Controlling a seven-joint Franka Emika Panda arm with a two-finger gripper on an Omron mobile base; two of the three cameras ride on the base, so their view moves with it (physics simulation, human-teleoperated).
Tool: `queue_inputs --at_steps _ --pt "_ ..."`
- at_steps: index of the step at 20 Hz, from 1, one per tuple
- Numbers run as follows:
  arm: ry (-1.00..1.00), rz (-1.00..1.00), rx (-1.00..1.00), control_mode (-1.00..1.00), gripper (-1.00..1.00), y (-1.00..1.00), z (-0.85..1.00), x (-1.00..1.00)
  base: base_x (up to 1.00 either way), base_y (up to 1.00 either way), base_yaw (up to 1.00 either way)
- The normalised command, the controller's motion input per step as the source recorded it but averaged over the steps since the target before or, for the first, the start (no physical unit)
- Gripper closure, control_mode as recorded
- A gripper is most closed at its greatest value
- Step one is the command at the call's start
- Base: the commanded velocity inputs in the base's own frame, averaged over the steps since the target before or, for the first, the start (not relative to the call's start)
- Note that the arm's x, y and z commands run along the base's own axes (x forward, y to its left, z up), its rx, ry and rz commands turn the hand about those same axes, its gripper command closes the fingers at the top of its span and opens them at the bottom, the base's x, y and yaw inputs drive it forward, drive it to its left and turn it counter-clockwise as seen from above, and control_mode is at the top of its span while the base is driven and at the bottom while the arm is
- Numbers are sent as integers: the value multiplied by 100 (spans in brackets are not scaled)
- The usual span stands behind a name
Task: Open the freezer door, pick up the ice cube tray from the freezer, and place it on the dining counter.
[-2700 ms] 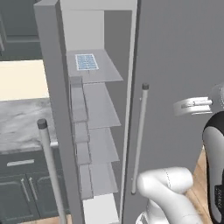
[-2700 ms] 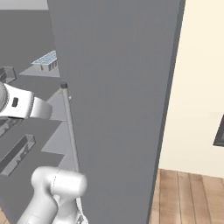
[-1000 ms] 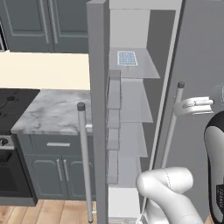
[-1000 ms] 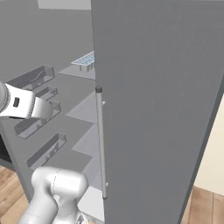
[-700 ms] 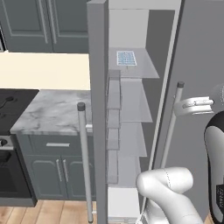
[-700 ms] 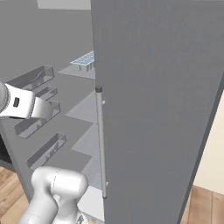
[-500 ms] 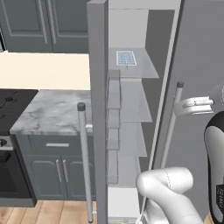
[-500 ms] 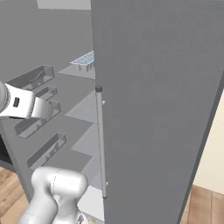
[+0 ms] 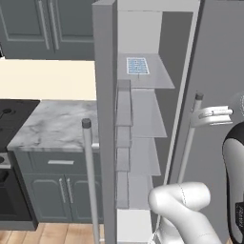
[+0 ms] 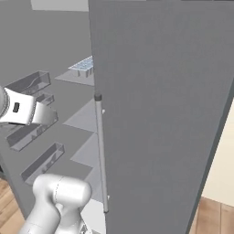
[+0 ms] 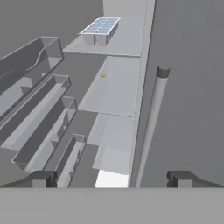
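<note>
The freezer door (image 9: 105, 119) stands wide open, edge-on in the left base view, with its bar handle (image 9: 88, 176) on the outer side. The light blue ice cube tray (image 9: 137, 66) (image 11: 100, 27) (image 10: 84, 65) lies on the top shelf of the freezer (image 9: 145, 128). My gripper (image 11: 111, 179) is open and empty, its fingertips (image 11: 41, 178) wide apart. It hovers in front of the freezer opening, a little above and short of the tray. In the left base view the gripper (image 9: 202, 117) sits beside the plain door's handle (image 9: 190, 138). The dining counter is out of view.
Grey door bins (image 11: 30, 109) (image 10: 32, 82) line the inside of the open door at the hand's left. The plain grey fridge door (image 10: 155, 114) and its handle (image 11: 151, 122) stand close on the right. A small marble counter (image 9: 52, 126) and a stove (image 9: 9, 114) lie left of the fridge.
Between 2.7 s and 1.0 s ago both base views shifted as the base drove, bringing the counter and stove into view. Both views have shifted slightly since.
</note>
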Motion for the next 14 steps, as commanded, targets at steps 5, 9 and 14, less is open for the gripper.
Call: queue_inputs --at_steps 5,9,14 --pt "0 0 0 100 -100 0 0 0 54 0 0" --pt "0 0 0 100 -100 0 0 0 11 0 0" --pt "0 0 0 -100 -100 0 0 0 0 0 0"
